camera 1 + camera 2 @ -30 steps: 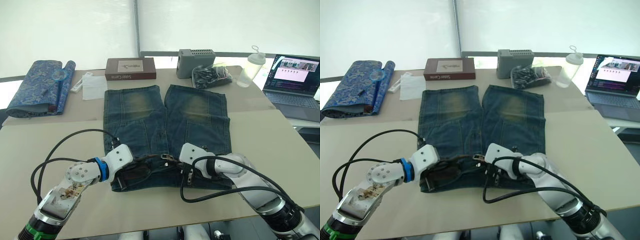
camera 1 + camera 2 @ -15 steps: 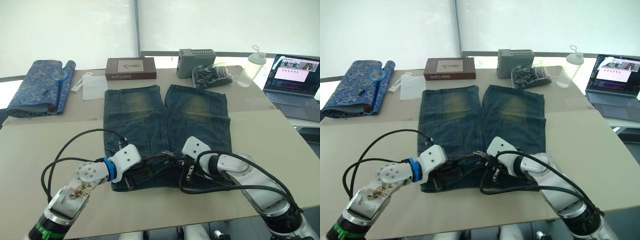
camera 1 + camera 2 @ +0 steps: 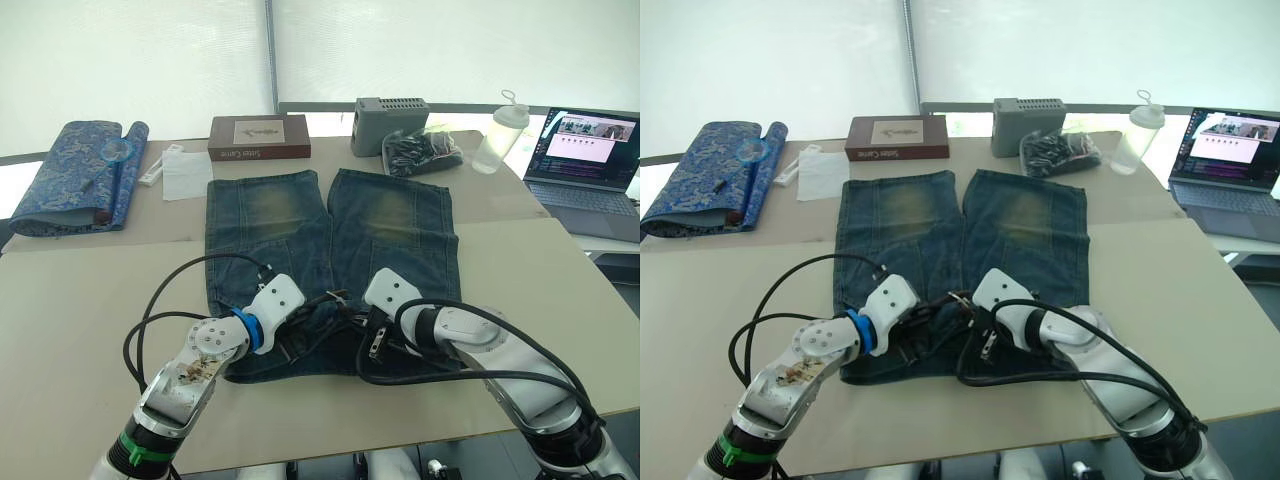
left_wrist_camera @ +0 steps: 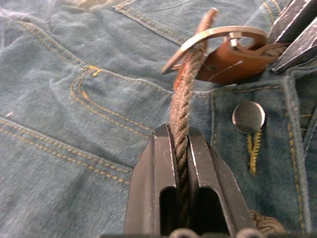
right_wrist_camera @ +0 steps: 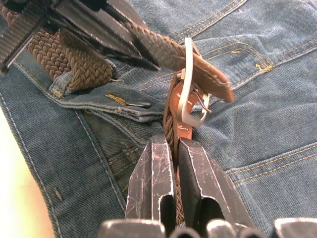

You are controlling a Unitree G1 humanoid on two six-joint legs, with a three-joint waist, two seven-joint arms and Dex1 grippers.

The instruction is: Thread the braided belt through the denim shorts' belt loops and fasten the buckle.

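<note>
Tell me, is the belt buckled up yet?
Not yet. The brown braided belt's tip pokes through the silver metal frame buckle, but no prong pins it; each end effector, left and right, grips the strap.

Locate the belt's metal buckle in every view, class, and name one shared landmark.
Left eye: buckle between the grippers.
Right eye: same spot.
Left wrist: ahead of the fingers.
Right wrist: above the fingers.
Landmark: denim shorts.
</note>
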